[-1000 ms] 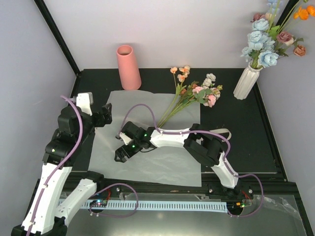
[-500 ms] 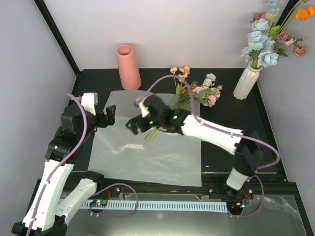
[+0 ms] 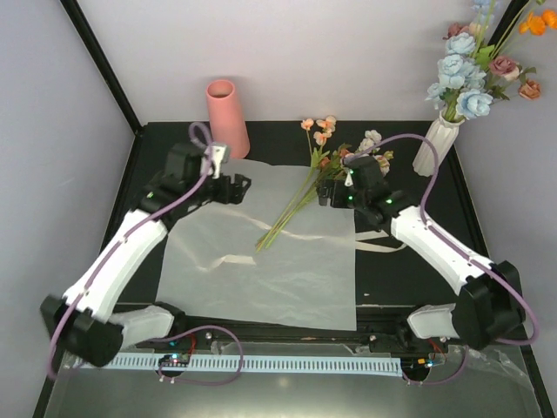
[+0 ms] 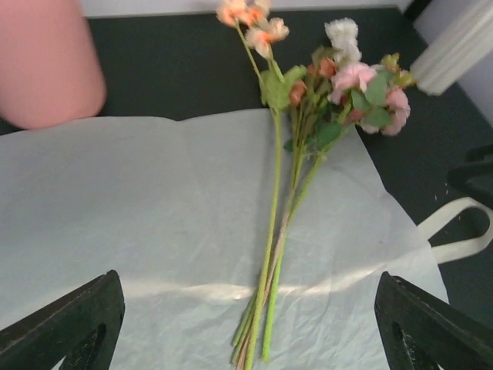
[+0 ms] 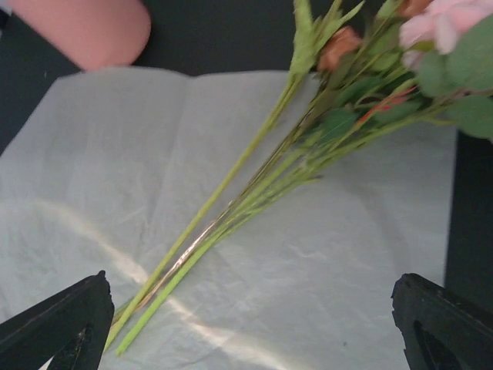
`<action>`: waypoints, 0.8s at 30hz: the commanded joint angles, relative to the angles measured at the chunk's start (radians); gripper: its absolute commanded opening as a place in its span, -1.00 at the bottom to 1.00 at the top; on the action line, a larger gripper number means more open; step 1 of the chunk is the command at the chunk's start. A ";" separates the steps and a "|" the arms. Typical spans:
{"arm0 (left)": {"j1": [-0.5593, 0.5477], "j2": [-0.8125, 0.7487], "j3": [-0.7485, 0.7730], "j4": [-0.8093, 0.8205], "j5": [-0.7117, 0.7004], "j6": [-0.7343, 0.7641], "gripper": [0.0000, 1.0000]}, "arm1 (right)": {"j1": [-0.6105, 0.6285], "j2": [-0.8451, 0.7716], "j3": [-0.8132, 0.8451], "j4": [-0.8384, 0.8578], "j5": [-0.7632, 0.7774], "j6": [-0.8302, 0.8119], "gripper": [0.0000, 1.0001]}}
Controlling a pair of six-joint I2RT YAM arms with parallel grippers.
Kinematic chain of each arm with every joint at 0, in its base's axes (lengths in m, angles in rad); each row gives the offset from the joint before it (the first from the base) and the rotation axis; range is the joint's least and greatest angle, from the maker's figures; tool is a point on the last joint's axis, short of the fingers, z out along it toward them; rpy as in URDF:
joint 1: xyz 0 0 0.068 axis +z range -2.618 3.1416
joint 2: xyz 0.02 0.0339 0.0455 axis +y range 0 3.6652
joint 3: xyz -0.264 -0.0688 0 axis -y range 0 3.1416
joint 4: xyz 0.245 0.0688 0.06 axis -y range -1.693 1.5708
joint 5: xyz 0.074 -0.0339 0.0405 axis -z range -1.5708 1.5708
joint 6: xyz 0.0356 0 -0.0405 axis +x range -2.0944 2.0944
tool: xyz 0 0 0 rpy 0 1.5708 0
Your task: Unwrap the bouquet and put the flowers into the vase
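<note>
At the upper left of the top view the salmon-pink vase (image 3: 228, 120) stands upright on the dark table (image 3: 418, 218), just beyond the far left corner of the wrapping paper (image 3: 261, 279). My left gripper (image 3: 237, 188) hovers over that corner, close to the vase. It is spread wide with nothing between its fingers.

The paper lies flat and opened out, so I judge the unwrapping is done. The flowers (image 3: 291, 209) lie loose on it, right of my left gripper. Their long axis is a diagonal: bare stem ends at the lower left near the middle of the sheet, blooms at the upper right past the paper's far edge.

My right gripper (image 3: 329, 195) hangs over the upper stems just below the blooms, released and empty. It is the nearer of the two. In its wrist view the stems cross slantwise between its fingers, so I would have to line up my jaws across that diagonal before closing.

Further right, the cream ribbon (image 3: 380, 244) lies off the paper's edge. The white ribbed vase (image 3: 433, 146) stands apart at the upper right.
</note>
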 commanded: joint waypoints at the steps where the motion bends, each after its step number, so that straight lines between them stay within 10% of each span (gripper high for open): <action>1: -0.081 0.223 0.140 0.053 0.011 0.059 0.78 | -0.063 -0.062 -0.038 0.042 -0.031 -0.008 0.99; 16: -0.158 1.046 0.943 -0.241 0.080 0.231 0.41 | -0.158 -0.075 -0.130 0.092 -0.051 0.039 0.99; 24: -0.171 1.235 1.062 -0.235 0.099 0.213 0.12 | -0.162 -0.081 -0.137 0.093 -0.035 0.048 0.99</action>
